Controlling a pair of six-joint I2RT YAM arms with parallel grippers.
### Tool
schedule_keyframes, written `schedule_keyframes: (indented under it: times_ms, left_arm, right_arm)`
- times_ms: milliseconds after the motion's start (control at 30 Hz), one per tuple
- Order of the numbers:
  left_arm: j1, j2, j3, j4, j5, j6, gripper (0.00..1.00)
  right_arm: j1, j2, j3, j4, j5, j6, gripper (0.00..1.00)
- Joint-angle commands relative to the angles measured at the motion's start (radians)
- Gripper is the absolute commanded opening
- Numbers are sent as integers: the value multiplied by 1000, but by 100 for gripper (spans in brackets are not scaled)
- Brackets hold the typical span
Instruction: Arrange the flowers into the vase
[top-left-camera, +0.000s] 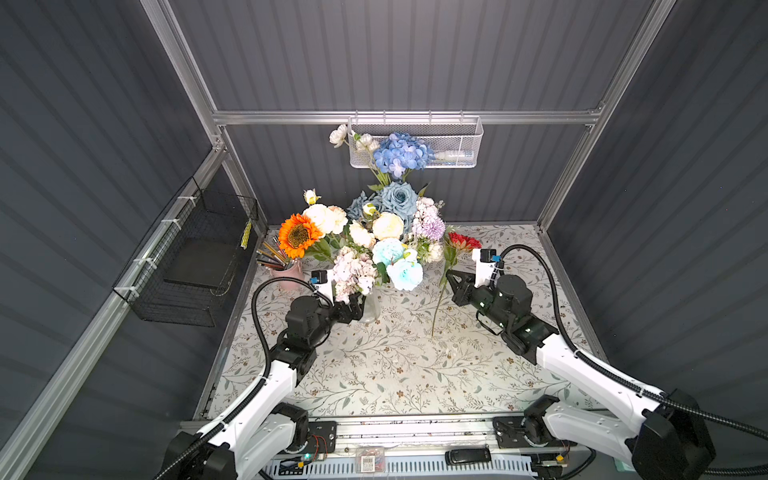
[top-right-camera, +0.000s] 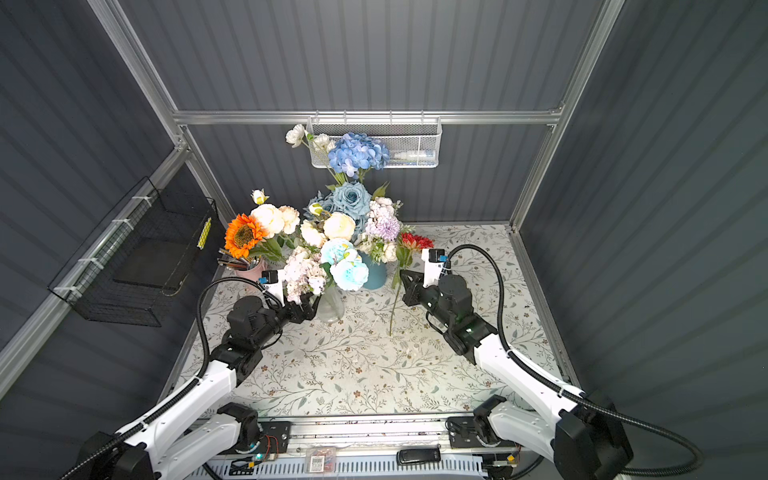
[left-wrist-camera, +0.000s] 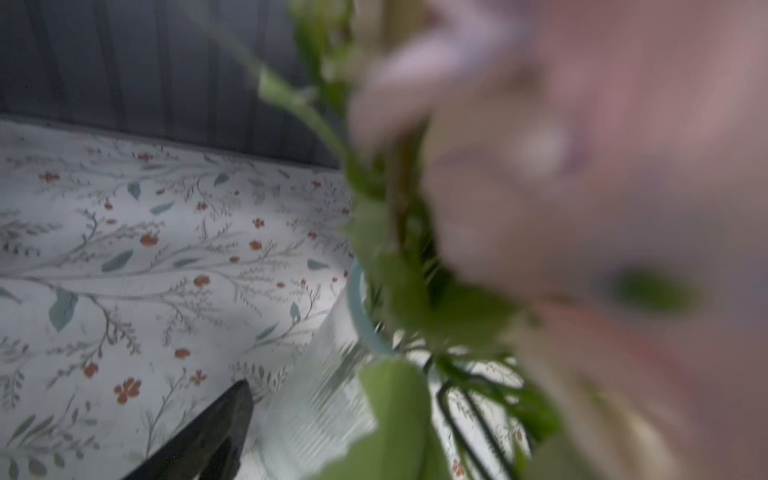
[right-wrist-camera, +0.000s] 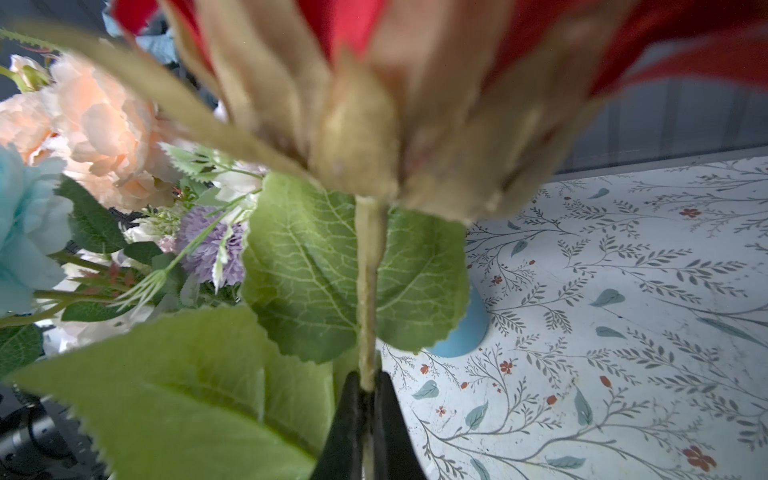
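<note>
Floral-print table (top-left-camera: 374, 374), left jaws wide at glass vase (top-left-camera: 370, 309), right jaws clamped on red sunflower stem (right-wrist-camera: 368, 282).

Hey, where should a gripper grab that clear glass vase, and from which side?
Probably grip the clear glass vase around its ribbed lower body, coming in level from the robot's left. Blooms overhang the mouth, so the top is blocked; the body stands upright and bare.

Nothing legible; the front label (top-left-camera: 367, 462) (a barcode, perhaps) is too small.
</note>
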Motion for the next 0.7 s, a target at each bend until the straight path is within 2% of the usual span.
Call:
schedule_keyframes:
  times_ms: [0, 133, 267, 367, 433, 667]
  left_arm:
    - [-6, 12, 68, 56, -15, 30, 100]
    - [-6, 28, 93, 50, -39, 45, 100]
    - [-6, 35, 110, 61, -52, 52, 100]
    - [-6, 43, 130, 64, -46, 56, 100]
    - [-6, 54, 140, 62, -46, 63, 100]
    - [-6, 75, 150, 85, -53, 48, 100]
  right_arm:
    - [9, -24, -6, 77, -19, -23, 0]
    - [35, -45, -59, 196, -24, -76, 0]
    - [123, -44, -162, 485, 2, -265, 0]
    - [163, -21, -200, 675, -8, -327, 0]
    - [186, 4, -185, 756, -32, -354, 0]
    - [277, 95, -77, 875, -126, -480, 0]
